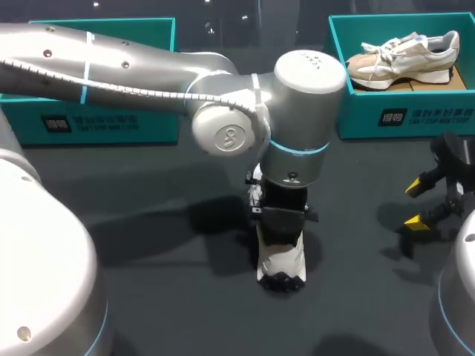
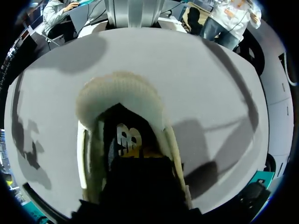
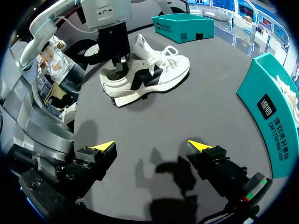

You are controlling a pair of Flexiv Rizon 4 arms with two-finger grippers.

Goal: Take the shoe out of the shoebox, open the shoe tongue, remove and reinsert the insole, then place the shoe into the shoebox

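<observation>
Head view: the shoe (image 1: 280,259), white with a dark sole, stands on the dark worktop (image 1: 148,245), heel toward the camera. The left arm comes in over it and the left end effector (image 1: 282,222) points straight down into the shoe's opening. Whether it is open or closed, or grips anything, cannot be told here. Well off to the shoe's right, the right end effector (image 1: 419,204) hangs well above the worktop, spread wide and empty. Behind the shoe, the left shoebox (image 1: 111,122) and the right shoebox (image 1: 404,111), both teal, stand far apart; a second shoe (image 1: 404,59) lies in the right one.

Left wrist view: the camera looks down into the shoe's heel opening, with the padded collar curving around it. The dark insole (image 2: 127,140) lies inside. The end effector's dark body fills the opening, and its state is hidden.

Right wrist view: the shoe stands upright on its sole, well ahead of the right end effector. The yellow tips are far apart with only bare worktop between them.
</observation>
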